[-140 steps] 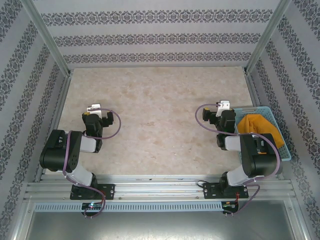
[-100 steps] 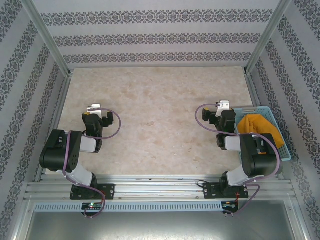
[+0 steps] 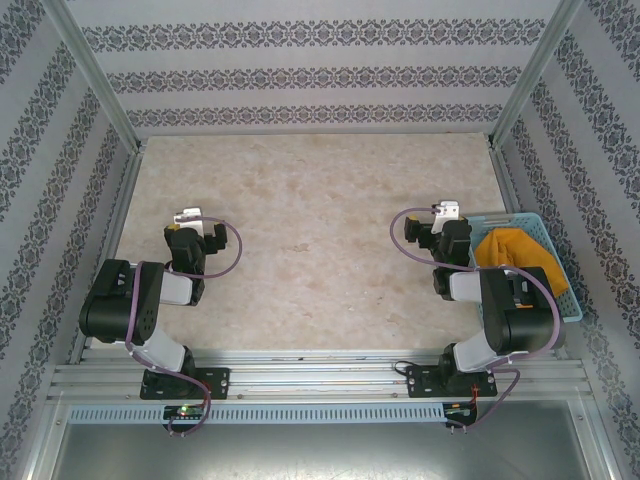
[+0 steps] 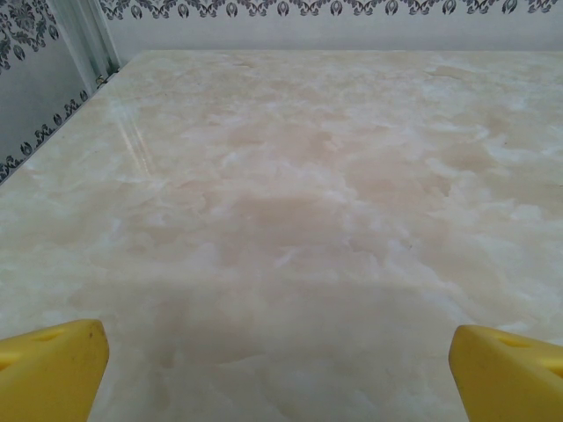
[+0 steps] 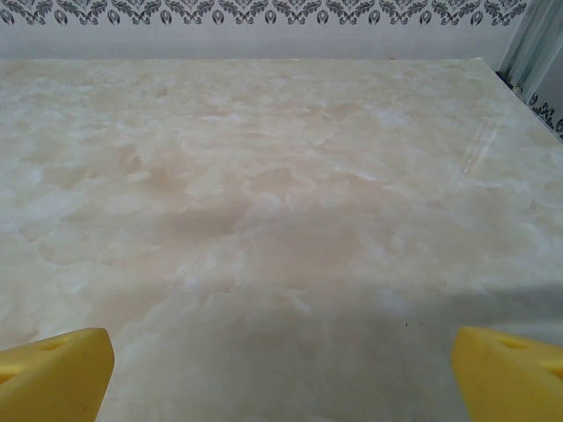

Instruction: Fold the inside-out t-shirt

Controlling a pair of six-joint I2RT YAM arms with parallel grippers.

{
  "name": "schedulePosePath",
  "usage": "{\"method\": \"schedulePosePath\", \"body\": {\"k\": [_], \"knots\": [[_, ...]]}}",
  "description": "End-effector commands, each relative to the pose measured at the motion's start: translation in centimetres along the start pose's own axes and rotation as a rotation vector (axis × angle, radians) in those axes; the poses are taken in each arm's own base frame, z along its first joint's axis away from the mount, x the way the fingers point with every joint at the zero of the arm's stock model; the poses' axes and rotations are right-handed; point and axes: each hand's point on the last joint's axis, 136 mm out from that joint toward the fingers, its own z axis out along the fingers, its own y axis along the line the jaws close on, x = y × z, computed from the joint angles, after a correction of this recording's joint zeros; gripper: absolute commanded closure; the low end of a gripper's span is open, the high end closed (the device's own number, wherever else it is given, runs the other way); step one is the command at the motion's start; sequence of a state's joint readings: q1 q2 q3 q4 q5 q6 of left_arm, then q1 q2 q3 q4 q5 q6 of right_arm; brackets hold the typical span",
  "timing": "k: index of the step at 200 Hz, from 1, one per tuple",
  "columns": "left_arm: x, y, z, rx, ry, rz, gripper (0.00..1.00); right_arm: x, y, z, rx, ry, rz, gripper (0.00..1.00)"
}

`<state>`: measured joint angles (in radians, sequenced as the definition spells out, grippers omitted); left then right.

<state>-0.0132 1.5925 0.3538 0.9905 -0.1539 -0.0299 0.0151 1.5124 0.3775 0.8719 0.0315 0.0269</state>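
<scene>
The inside-out t-shirt (image 3: 505, 247) is a crumpled mustard-orange heap inside a light-blue plastic basket (image 3: 567, 294) at the table's right edge. My right gripper (image 3: 447, 212) hovers above the table just left of the basket, apart from the cloth. Its yellow fingertips (image 5: 54, 374) stand wide apart over bare table, so it is open and empty (image 5: 281, 374). My left gripper (image 3: 188, 217) sits folded back at the table's left side, far from the shirt. Its yellow fingertips (image 4: 51, 365) are also spread wide with nothing between them (image 4: 281, 369).
The marble-patterned table (image 3: 320, 220) lies between the two arms. Patterned walls and metal posts (image 3: 95, 80) enclose it at the back and both sides. An aluminium rail (image 3: 320, 378) carries the arm bases at the near edge.
</scene>
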Motion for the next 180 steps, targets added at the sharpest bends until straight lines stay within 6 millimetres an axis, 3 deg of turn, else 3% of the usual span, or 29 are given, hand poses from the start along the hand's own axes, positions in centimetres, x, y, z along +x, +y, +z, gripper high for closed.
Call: {"method": "schedulePosePath", "body": {"k": [1,145,180], "knots": [[-0.47,-0.42,0.16,0.01,-0.005,0.005,0.0,-0.98,0.24,0.13,-0.019,-0.03,-0.001,0.02],[-0.52,-0.38,0.15,0.008,-0.006,0.006,0.0,-0.96,0.19,0.11,-0.018,-0.031,-0.001,0.02],[-1.18,-1.09,-0.69,0.057,-0.037,0.018,0.0,-1.08,0.22,0.08,-0.019,-0.034,-0.001,0.02]]}}
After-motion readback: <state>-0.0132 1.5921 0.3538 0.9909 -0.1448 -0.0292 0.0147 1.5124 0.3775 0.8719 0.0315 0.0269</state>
